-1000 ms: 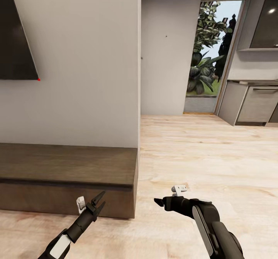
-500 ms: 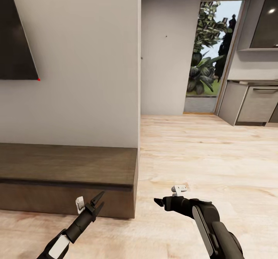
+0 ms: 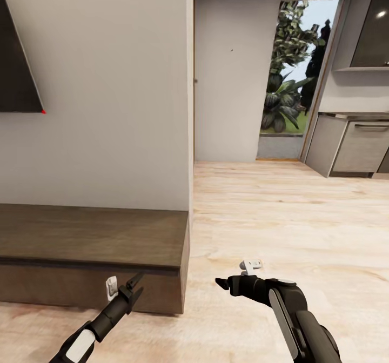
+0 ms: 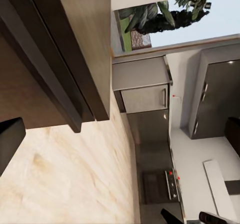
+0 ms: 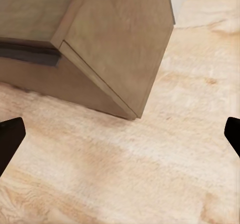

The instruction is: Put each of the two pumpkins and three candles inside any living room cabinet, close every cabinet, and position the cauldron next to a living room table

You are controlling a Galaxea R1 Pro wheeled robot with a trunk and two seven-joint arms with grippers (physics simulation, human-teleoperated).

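Left pincer point(image 3: 136, 286): fingers spread wide apart, holding nothing; tips hang just in front of the cabinet's end, apparently clear of it.
Right pincer point(image 3: 221, 283): over bare floor point(image 3: 281, 217), holding nothing; its wrist view shows a dark tip at each side edge, so the fingers stand wide apart.
Cabinet point(image 3: 92, 239): long low dark-wood unit against the wall; front flush, no drawer pulled out in the part seen; its corner also appears in the right wrist view point(image 5: 115, 39).
Change: against the pictures half a second and a second ago, the whole head view has slid slightly; the cabinet's end and the TV point(image 3: 16, 71) sit further left, while both arms keep their pose. This reads as the camera moving, not the furniture.
Meaning for task: judged a transit moment, with the robot repositioning beside the cabinet and no object in hand.
Background: a kitchen unit point(image 3: 351, 144) and a garden doorway point(image 3: 294, 71) lie beyond.
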